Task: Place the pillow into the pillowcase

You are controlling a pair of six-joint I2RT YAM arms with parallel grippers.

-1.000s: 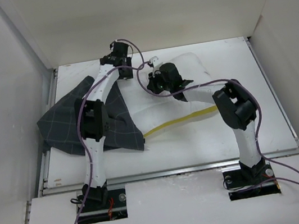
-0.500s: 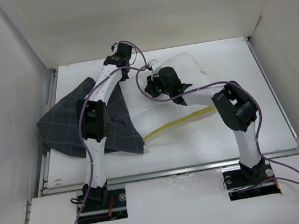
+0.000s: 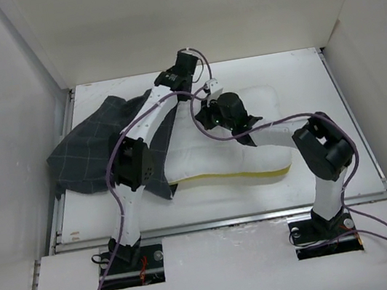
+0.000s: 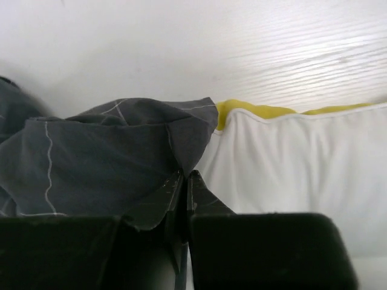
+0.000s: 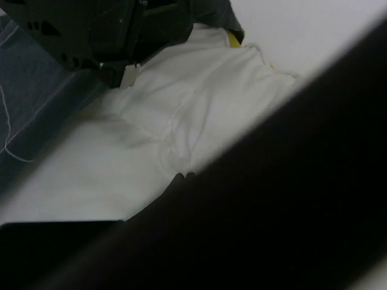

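Observation:
The white pillow (image 3: 253,151) lies across the table's middle, its yellow band (image 3: 232,176) along the near edge. The dark checked pillowcase (image 3: 85,155) is spread at the left, and its right part drapes over the pillow's left end. My left gripper (image 3: 185,71) is at the pillow's far left corner. In the left wrist view it (image 4: 184,176) is shut on the pillowcase (image 4: 103,157) edge, beside the pillow (image 4: 290,163) and its yellow corner. My right gripper (image 3: 212,115) rests on the pillow's top. In the right wrist view it (image 5: 193,175) is shut on a puckered fold of the pillow (image 5: 151,103).
White walls enclose the table (image 3: 308,75) on the left, back and right. A metal rail (image 3: 220,221) runs along the near edge. Purple cables loop around both arms. In the right wrist view the left arm's dark wrist (image 5: 121,36) sits close above.
The left gripper has moved right and shut on the pillowcase edge. The pillow now lies flatter and a little closer to the near edge, its left end under the pillowcase.

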